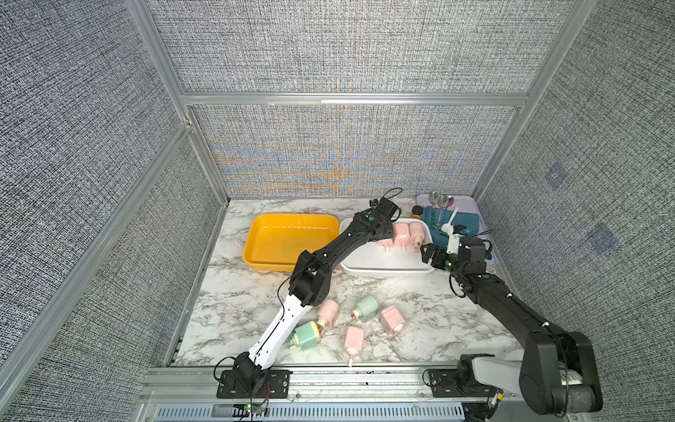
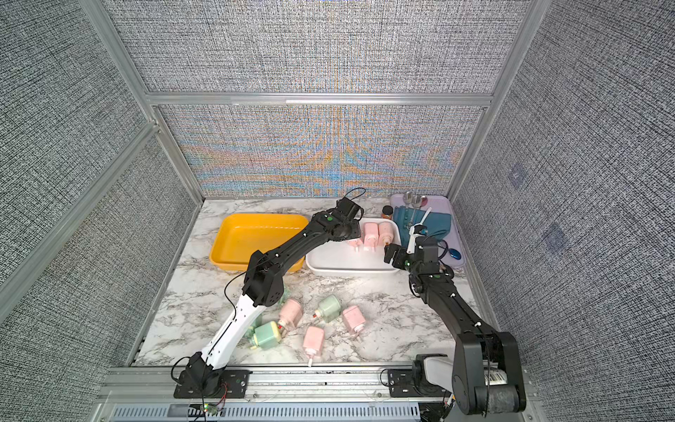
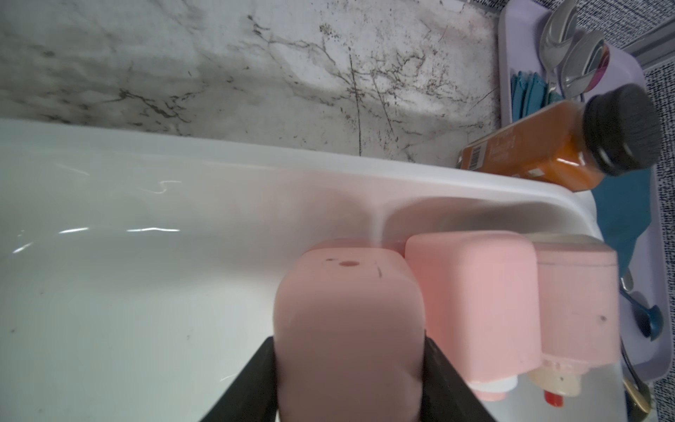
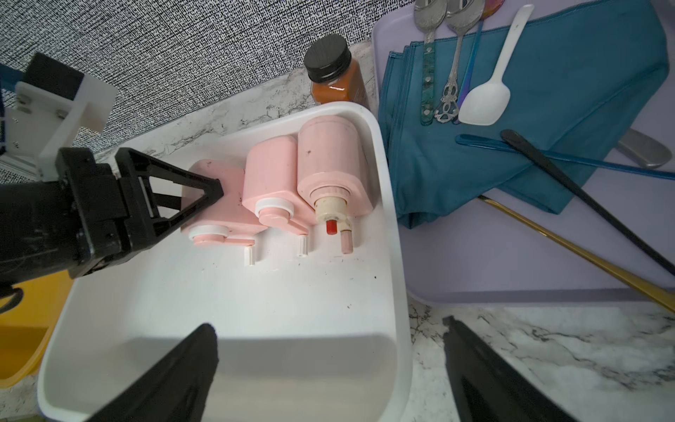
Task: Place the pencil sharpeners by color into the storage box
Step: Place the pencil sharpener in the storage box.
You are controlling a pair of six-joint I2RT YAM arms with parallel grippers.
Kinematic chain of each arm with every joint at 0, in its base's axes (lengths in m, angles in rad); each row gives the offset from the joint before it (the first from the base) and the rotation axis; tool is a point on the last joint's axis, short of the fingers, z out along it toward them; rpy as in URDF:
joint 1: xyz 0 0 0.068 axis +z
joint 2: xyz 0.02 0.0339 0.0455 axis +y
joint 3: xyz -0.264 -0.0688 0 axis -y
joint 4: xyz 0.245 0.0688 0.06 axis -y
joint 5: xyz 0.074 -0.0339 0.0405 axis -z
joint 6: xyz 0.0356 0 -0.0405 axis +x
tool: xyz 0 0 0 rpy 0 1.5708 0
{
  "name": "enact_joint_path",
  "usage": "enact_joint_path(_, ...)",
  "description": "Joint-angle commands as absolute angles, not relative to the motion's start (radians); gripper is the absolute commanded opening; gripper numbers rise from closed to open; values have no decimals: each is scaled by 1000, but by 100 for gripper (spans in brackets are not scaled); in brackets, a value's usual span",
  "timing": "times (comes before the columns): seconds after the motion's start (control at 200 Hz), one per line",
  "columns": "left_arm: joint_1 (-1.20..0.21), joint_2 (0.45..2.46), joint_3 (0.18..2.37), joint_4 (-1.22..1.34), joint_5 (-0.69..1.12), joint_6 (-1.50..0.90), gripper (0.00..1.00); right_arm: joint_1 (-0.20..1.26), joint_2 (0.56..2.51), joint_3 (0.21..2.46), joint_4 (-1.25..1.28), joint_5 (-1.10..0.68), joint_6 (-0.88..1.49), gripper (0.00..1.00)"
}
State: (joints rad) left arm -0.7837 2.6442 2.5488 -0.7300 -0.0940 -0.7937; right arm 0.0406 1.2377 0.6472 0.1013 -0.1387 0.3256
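- white bin [image 4: 255, 303]: three pink sharpeners [image 4: 272, 175] side by side
- left gripper [image 3: 350, 339] clamps the end sharpener [image 3: 347, 310]
- right gripper [image 4: 328, 325] gapes wide, nothing held, over the bin's rim

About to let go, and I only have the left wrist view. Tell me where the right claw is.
Observer: The right claw hangs open over the white bin's near right corner, apart from your held sharpener.
Operator: Now count the loose ones.
Observer: Three pink sharpeners, two green sharpeners in full view, more green partly behind the left arm.
Operator: Check the other bin.
Observer: The yellow bin is empty.
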Motion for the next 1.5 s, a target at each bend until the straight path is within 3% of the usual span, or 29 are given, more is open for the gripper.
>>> enact_joint_path(0.0, -781, 2661, 2558, -741, -86, -788, 32, 41, 1226, 642, 90, -140, 319, 99)
enact_joint_path(0.48, -782, 2655, 2553, -733, -45, -767, 71, 41, 1218, 635, 87, -132, 311, 99)
enact_joint_path(0.836, -779, 2633, 2548, -711, 0, -764, 76, 41, 1217, 633, 85, -135, 313, 98)
enact_joint_path(0.936, -771, 2594, 2507, -694, -27, -774, 86, 42, 1218, 633, 84, -137, 314, 99)
enact_joint_path(0.991, -763, 2565, 2451, -655, -15, -779, 99, 41, 1217, 633, 83, -138, 314, 99)
enact_joint_path(1.166, -743, 2507, 2311, -528, 61, -800, 99, 42, 1218, 631, 82, -140, 316, 99)
enact_joint_path(1.496, -741, 2555, 2309, -429, 183, -846, 99, 41, 1214, 637, 71, -143, 314, 99)
